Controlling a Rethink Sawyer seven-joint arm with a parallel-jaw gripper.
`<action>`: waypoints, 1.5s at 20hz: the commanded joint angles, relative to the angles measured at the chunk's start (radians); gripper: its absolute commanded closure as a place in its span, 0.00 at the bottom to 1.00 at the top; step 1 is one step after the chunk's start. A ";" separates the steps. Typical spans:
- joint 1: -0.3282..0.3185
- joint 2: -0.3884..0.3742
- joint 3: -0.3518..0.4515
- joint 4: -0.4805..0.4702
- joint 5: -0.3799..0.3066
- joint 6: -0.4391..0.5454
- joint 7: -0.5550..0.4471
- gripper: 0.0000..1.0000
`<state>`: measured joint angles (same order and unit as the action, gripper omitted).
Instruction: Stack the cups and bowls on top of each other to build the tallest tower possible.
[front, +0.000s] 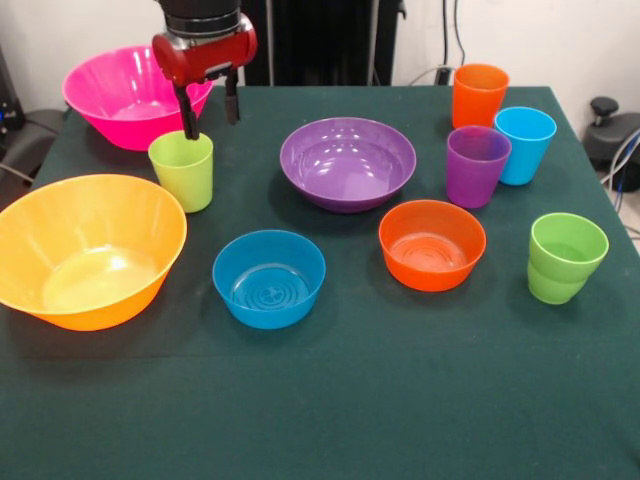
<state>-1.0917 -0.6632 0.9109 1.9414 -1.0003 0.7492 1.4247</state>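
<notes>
End effector (209, 112) spread wide (empty), one finger (187, 115) at lime-yellow cup (183, 170) rim.

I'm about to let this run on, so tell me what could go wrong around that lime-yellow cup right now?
The gripper hangs open just above the lime-yellow cup, with one finger over its far rim. Coming down off-centre, it may tip the cup. The pink bowl sits close behind, so a swing could nudge it. Nothing is stacked yet, so a knocked cup could roll toward the yellow-orange bowl.
</notes>
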 joint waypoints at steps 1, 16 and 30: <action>0.071 0.062 -0.093 -0.063 -0.102 0.025 -0.168 0.00; 0.154 0.022 -0.191 -0.105 -0.168 0.060 -0.142 0.00; 0.193 0.106 -0.260 -0.148 -0.163 0.073 -0.156 0.00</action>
<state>-0.9586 -0.6459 0.7311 1.8756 -1.0876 0.7490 1.4247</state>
